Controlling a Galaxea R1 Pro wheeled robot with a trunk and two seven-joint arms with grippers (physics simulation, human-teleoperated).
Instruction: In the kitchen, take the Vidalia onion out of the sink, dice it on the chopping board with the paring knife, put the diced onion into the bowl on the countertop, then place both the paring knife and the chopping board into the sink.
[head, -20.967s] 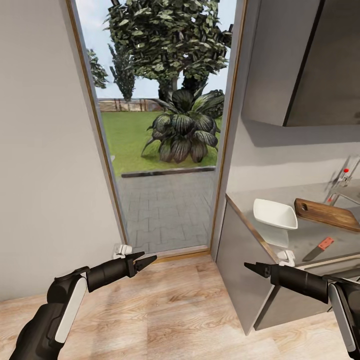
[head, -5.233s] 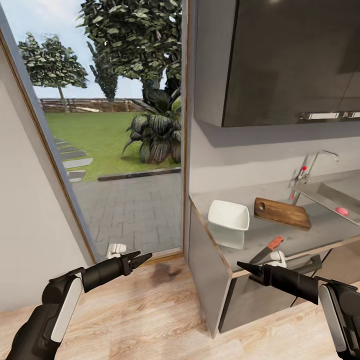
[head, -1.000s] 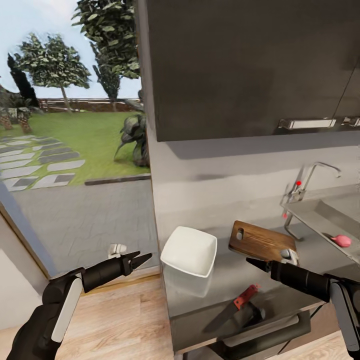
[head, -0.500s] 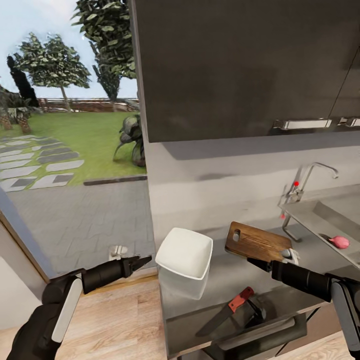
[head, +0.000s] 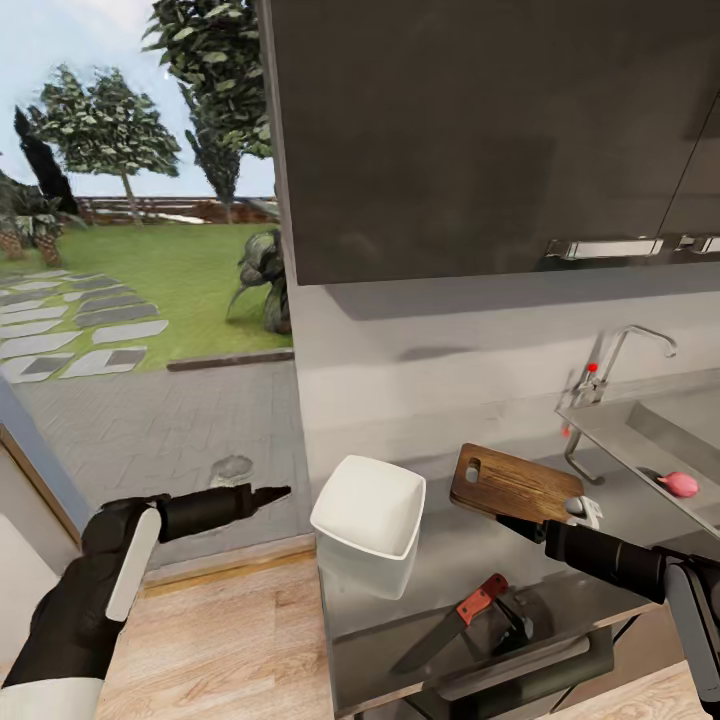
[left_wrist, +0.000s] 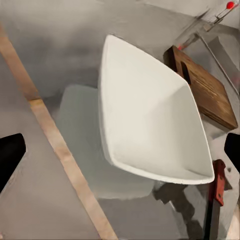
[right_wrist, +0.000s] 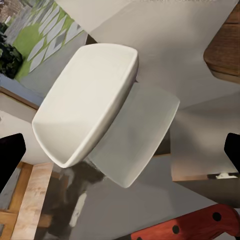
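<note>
Pinkish Vidalia onion (head: 681, 484) lies in the sink (head: 650, 432), well beyond the right gripper (head: 518, 524); both the right and left gripper (head: 278, 492) are open, empty.

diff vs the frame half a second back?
Left arm lifted and rolled; its gripper now sits higher, beside the bowl. Right gripper stays at the board's near edge. Nothing grasped or released. Bowl, board, knife and the onion in the sink unmoved.
</note>
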